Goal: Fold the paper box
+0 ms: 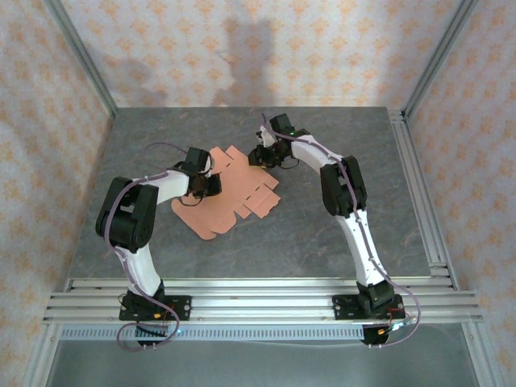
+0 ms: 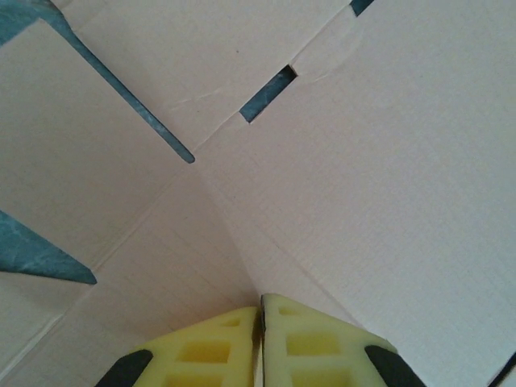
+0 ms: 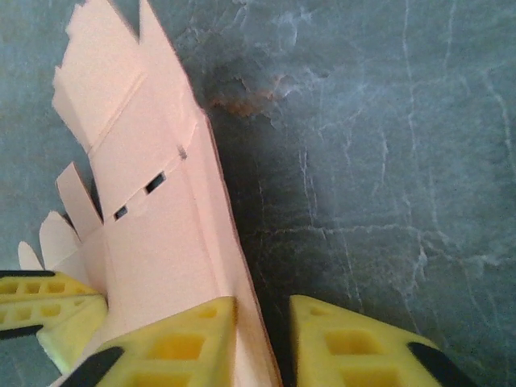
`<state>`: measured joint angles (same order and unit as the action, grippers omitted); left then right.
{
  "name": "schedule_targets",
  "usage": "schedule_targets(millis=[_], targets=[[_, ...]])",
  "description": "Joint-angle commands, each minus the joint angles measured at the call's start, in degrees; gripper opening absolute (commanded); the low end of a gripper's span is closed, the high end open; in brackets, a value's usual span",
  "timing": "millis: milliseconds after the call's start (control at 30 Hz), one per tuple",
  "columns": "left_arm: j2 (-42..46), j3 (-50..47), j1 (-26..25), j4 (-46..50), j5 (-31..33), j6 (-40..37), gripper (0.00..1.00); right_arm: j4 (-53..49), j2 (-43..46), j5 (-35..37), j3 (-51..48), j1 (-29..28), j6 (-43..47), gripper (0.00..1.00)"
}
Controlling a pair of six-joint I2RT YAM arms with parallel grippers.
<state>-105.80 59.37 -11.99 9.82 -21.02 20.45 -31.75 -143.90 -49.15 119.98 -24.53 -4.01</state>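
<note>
Salmon-pink thin card, die-cut with many flaps and slots: that is the paper box [image 1: 242,192], lying mostly flat and unfolded on the grey stone-patterned table [image 1: 282,242], between my two arms.

My left gripper [image 2: 260,305] sits over the sheet's left part with its yellow fingers pressed together. A raised crease runs straight into the seam between them, so I judge it is pinching a ridge of card.

My right gripper [image 3: 262,305] is at the sheet's far right corner. Its fingers stand a little apart with the upturned edge of a flap between them. One finger touches the card and the other is just beside it, so I see no grip there yet.

My worries from here:
- The right jaws have only the rim of that flap. If they meet off-centre, the card could slip out or buckle away from its score line.
- With the left pinch fixed, any outward pull on the right could tear the sheet at a slot, where the card is weakest.
- A hard lift could drag the whole sheet across the smooth table instead of folding it.
- The left pinch may leave a crease where none belongs.
</note>
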Motion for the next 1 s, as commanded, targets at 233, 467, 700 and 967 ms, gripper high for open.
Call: schedule_targets(millis=[233, 467, 700, 967], targets=[[-3.27, -0.42, -0.62, 4.86, -3.93, 1.07, 0.13, 3.27, 6.39, 4.01, -6.34, 0.36, 2.29, 0.00], [-0.50, -1.77, -0.88, 0.63, -4.05, 6.11, 0.44, 7.79, 15.02, 19.13, -17.07, -0.32, 4.80, 0.00], [2.92, -5.95, 0.16, -5.60, -4.07, 12.14, 0.59, 5.39, 19.20, 37.88, -20.67, -4.17, 12.43, 0.00], [8.11, -7.72, 4.03, -3.47, -5.11, 13.01, 0.77, 9.45, 20.47, 60.04, -24.08, -11.14, 20.12, 0.00]])
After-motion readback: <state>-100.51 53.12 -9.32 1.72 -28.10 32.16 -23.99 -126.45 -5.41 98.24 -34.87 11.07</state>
